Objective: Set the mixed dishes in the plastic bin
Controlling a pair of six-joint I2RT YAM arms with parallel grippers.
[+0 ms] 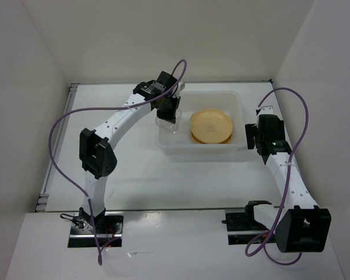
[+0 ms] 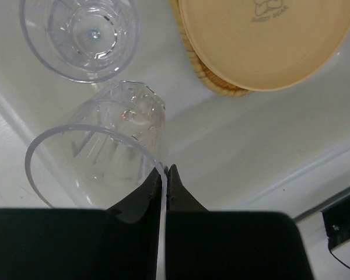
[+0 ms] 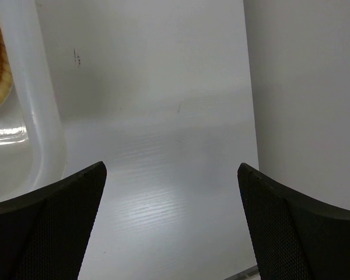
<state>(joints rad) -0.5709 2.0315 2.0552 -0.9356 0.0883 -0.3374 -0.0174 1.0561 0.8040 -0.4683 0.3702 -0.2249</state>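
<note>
Top view: translucent white rectangular plastic bin [image 1: 236, 99] sits mid-way on the white surface [image 1: 134, 181]. All positions below are taken from the bin.

- Left pincer [image 1: 168, 114] is over the bin's left end. Wrist view shows the left pincer [image 2: 166, 169] closed, its black fingers [image 2: 184, 195] pinching the thin rim of a ribbed clear plastic cup [image 2: 99, 163].
- Held cup is tilted, mouth toward the camera, base pointing down into the bin. Cannot tell whether its base touches the bin floor [image 2: 251, 146].
- Second clear plastic cup [image 2: 79, 35] stands upright on the bin floor at the left end, just beyond the held cup's base. The two look very close; contact not clear.
- Round pale-orange plate [image 1: 211, 125] lies in the bin's centre-right part, face up, with a small printed figure on it. It rests on a round orange-tan woven tray [image 2: 216, 79], whose edge peeks out beneath the plate's rim.
- Right pincer [image 1: 252, 137] is outside the bin, just beside its right wall. Wrist view shows the right pincer [image 3: 172, 168] spread wide, nothing between the fingers, only bare surface below. The bin's rounded wall [image 3: 38, 99] is at the left of that view.
</note>
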